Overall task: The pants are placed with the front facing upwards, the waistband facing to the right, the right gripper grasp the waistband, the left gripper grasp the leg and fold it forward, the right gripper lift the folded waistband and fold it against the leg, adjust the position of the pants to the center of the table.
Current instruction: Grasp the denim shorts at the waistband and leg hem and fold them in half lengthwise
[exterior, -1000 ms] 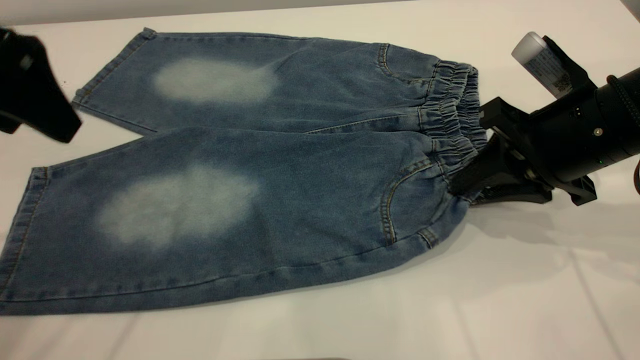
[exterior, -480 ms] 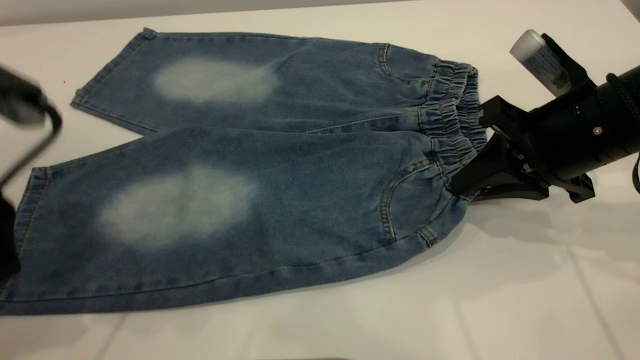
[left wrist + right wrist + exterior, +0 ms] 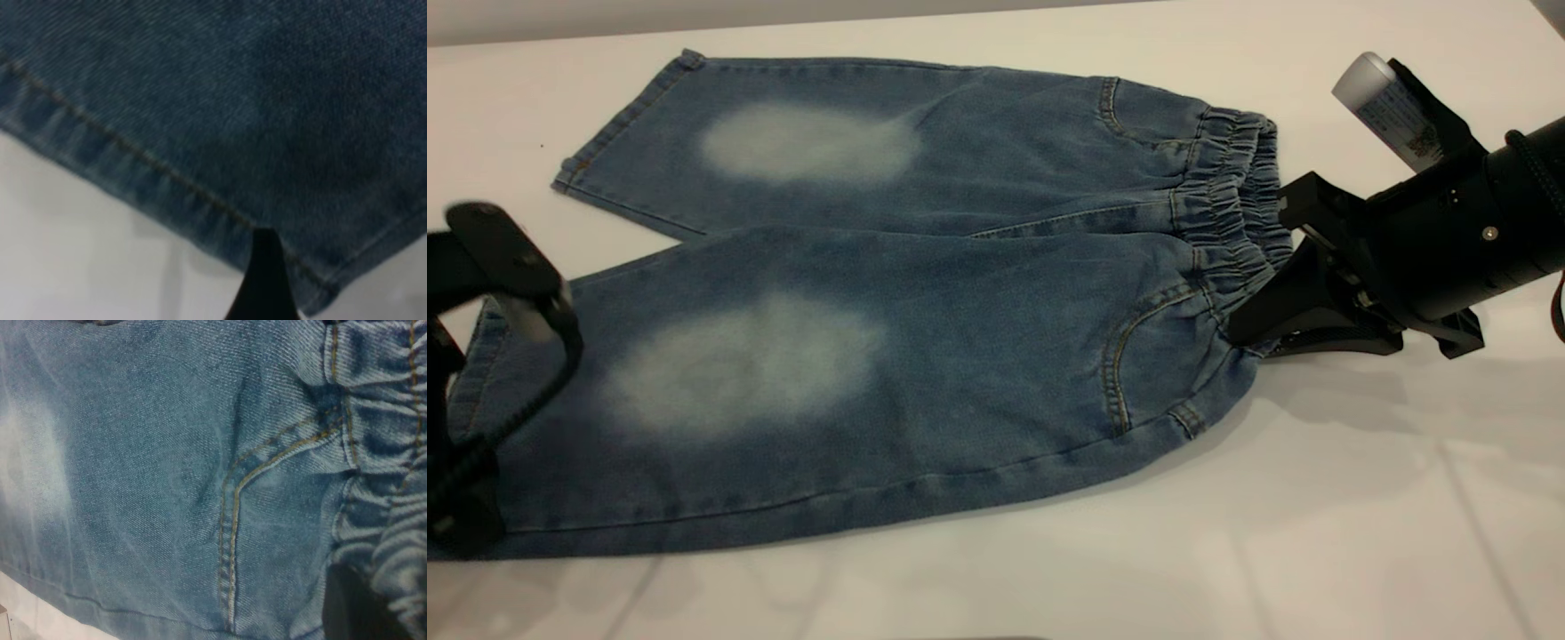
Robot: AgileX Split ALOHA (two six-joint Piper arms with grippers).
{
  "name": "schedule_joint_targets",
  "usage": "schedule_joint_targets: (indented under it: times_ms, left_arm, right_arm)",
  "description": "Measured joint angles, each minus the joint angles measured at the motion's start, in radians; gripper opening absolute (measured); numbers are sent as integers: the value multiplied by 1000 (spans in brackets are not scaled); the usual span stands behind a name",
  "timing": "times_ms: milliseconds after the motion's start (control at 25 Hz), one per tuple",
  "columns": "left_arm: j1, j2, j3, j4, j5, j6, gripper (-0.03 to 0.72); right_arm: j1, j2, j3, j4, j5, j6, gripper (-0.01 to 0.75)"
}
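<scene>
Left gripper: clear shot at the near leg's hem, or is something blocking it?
Probably yes. The left gripper hangs right over the hem of the pants, and nothing lies on the cloth there. The right gripper is far off at the waistband.

**Faded blue denim on white**

The pants (image 3: 925, 302) are mid-blue denim with two pale, washed-out oval patches on the legs and tan stitching along hems and pocket curves. The waistband (image 3: 1232, 209) is darker, crinkled blue. The table (image 3: 1316, 533) is white. Both grippers, left (image 3: 480, 391) and right (image 3: 1258, 324), are black.
</scene>
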Motion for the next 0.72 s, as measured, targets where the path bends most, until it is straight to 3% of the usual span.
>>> schedule_joint_targets:
  times_ms: [400,560,720]
  left_arm:
    - [0,91,0,44,-27,0,512]
    - [0,96,-3,44,-25,-1,394]
    - [0,96,-5,55,-28,-4,200]
  right_arm:
    - [0,0,0,0,0,0,40]
    - [0,0,0,0,14,0,40]
    - [0,0,-1,0,48,0,40]
